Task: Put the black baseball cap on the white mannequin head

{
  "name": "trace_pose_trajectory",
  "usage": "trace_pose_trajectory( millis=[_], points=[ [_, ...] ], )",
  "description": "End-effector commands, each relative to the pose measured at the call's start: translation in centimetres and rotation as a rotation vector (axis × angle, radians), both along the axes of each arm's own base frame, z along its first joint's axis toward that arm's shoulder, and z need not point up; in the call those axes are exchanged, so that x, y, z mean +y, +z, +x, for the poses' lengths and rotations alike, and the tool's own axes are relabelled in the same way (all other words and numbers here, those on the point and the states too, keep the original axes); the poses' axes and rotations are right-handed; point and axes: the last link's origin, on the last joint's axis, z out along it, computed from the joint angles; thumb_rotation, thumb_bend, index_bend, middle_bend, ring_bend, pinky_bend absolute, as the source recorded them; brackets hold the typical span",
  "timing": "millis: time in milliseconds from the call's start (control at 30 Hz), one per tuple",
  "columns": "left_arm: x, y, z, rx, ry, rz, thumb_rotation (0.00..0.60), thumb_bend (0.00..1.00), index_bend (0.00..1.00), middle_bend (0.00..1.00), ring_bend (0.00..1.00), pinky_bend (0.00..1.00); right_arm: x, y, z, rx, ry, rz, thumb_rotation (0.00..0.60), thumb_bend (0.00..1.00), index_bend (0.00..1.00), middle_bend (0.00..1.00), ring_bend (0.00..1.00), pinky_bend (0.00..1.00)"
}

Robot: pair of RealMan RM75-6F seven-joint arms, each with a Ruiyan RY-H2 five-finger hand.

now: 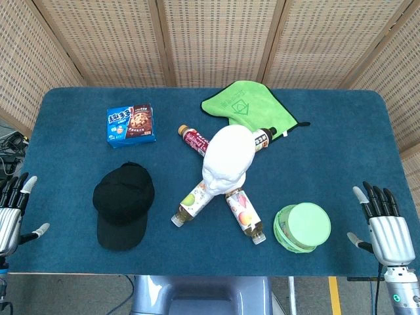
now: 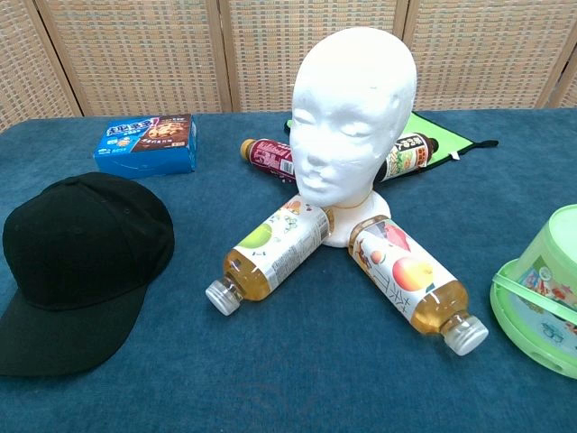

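The black fabric baseball cap (image 1: 123, 205) lies crown-up on the blue carpeted surface (image 1: 341, 154), left of the upright white foam mannequin head (image 1: 227, 156); its long axis runs near to far, brim toward the near edge. Four bottles lie radiating around the head's base. Left robot hand (image 1: 12, 209) and right robot hand (image 1: 384, 224) hover at the surface's near corners, fingers spread, holding nothing.
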Motion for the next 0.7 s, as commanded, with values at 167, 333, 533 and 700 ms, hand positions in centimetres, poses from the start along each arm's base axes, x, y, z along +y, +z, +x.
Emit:
trace_pose_trajectory(
  millis=[167,333,533,700],
  points=[
    [0.05,-0.09,-0.04,0.004,0.002,-0.001,0.600,0.02,0.00,0.00,0.00,0.00,-0.07,-0.05,-0.11,-0.004,-0.005,0.001,0.600,0.03,0.00,0.00,0.00,0.00],
    [-0.09,-0.01,0.06,0.003,-0.001,0.009,0.600,0.02,0.00,0.00,0.00,0.00,-0.03,-0.05,-0.20,-0.008,-0.007,0.002,0.600,0.03,0.00,0.00,0.00,0.00],
    [-0.01,0.05,0.26,-0.008,-0.011,0.011,0.600,0.02,0.00,0.00,0.00,0.00,-0.07,0.06,-0.20,-0.013,-0.004,-0.005,0.600,0.03,0.00,0.00,0.00,0.00],
    [0.18,-0.16,0.18,-0.001,-0.014,0.000,0.600,0.02,0.00,0.00,0.00,0.00,-0.26,0.07,-0.49,-0.015,-0.022,-0.009,0.600,0.03,0.00,0.00,0.00,0.00]
  ],
)
